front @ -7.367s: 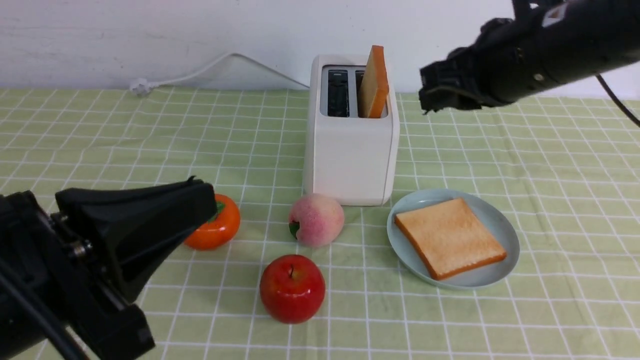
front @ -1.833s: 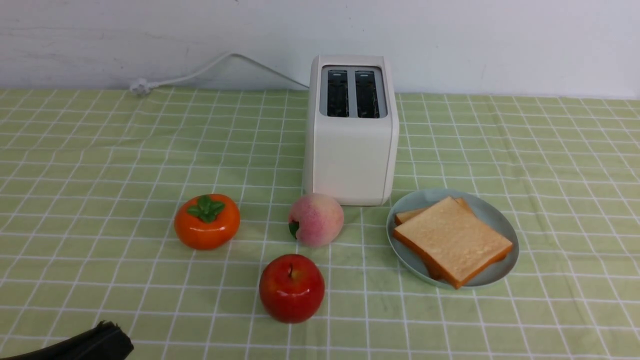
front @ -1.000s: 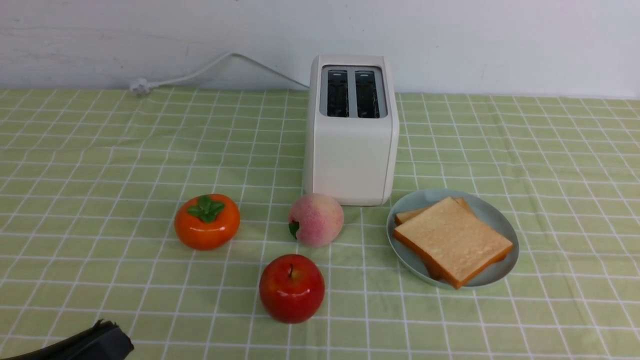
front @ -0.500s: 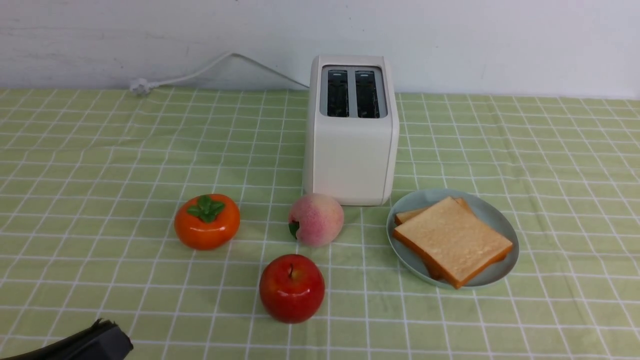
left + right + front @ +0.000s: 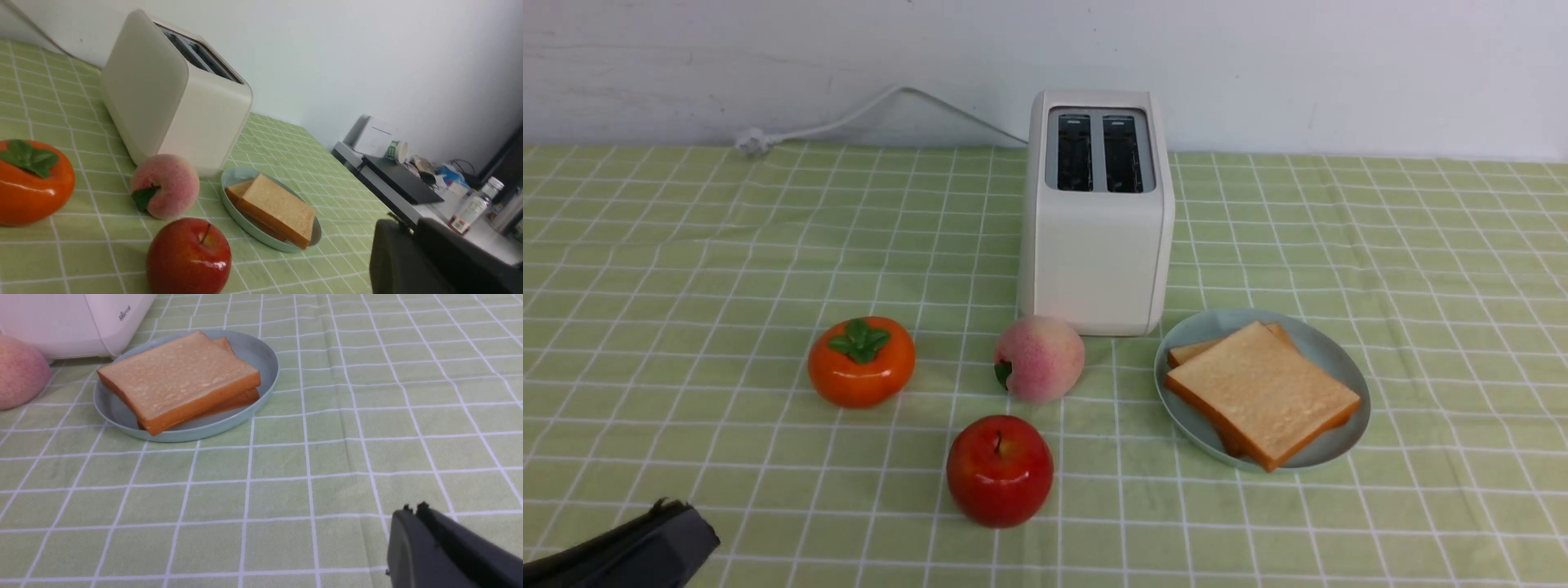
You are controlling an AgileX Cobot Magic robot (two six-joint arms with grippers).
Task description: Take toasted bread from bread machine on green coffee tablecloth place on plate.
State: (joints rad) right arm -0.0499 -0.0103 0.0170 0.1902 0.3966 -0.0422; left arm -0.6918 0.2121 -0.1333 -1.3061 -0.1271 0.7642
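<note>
From the front, two slices of toast [image 5: 1262, 396] are lying stacked on the plate [image 5: 1347, 376], the top one turned a little so a corner of the lower slice is peeking out behind it. This plate is sitting on the green checked cloth [image 5: 1421, 269] just in front of the toaster [image 5: 1094, 245] and to its right; both toaster slots are showing dark. A peach [image 5: 1039, 358] is resting against the toaster's front, a persimmon [image 5: 860, 361] is sitting off to its left, and an apple [image 5: 1000, 469] is standing nearer the camera. Only the black tip of the left gripper [image 5: 645, 551] is poking in at the lower left corner, well apart from everything.

Over the left wrist, the left gripper [image 5: 402, 245] is showing its fingers pressed together, holding nothing, with toast [image 5: 278, 208], plate [image 5: 229, 179] and toaster [image 5: 171, 94] beyond.

Over the right wrist, the right gripper [image 5: 412, 516] is hanging low above the cloth [image 5: 327, 477], its fingers closed on nothing, while the toast [image 5: 179, 377] is lying on the plate [image 5: 267, 359] well clear of it.
</note>
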